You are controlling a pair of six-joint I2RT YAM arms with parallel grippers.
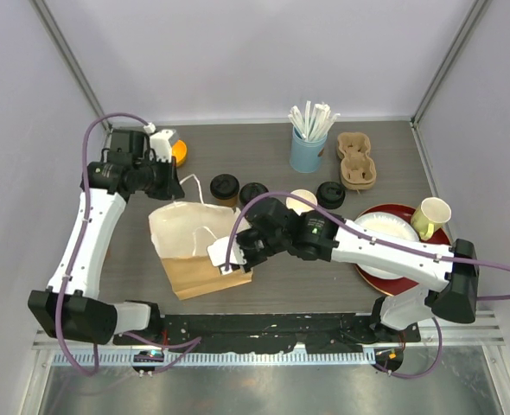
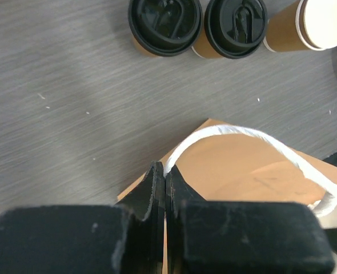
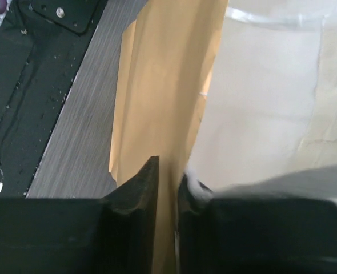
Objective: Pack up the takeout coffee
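We count four takeout coffee cups (image 1: 253,192) in a row just beyond the one paper bag (image 1: 205,275). Three wear black lids and one, the open cup (image 1: 302,201), shows white inside. None is in the bag.

The left fingers (image 2: 153,191) are pressed together on the bag's far rim, where its white handle (image 2: 237,132) loops out. The right fingers (image 3: 139,191) stand narrow with the bag's brown wall between them – we cannot tell whether they pinch it.

To the right sit one red plate (image 1: 419,275) carrying one white dish (image 1: 385,232) and one pale yellow cup (image 1: 431,215). Farther back stand one blue cup of straws (image 1: 307,154) and one cardboard carrier (image 1: 355,161).

The bag's base lies near the tabletop (image 1: 238,147)'s near edge. Bare surface shows left of the bag, between bag and plate, and behind the cups.
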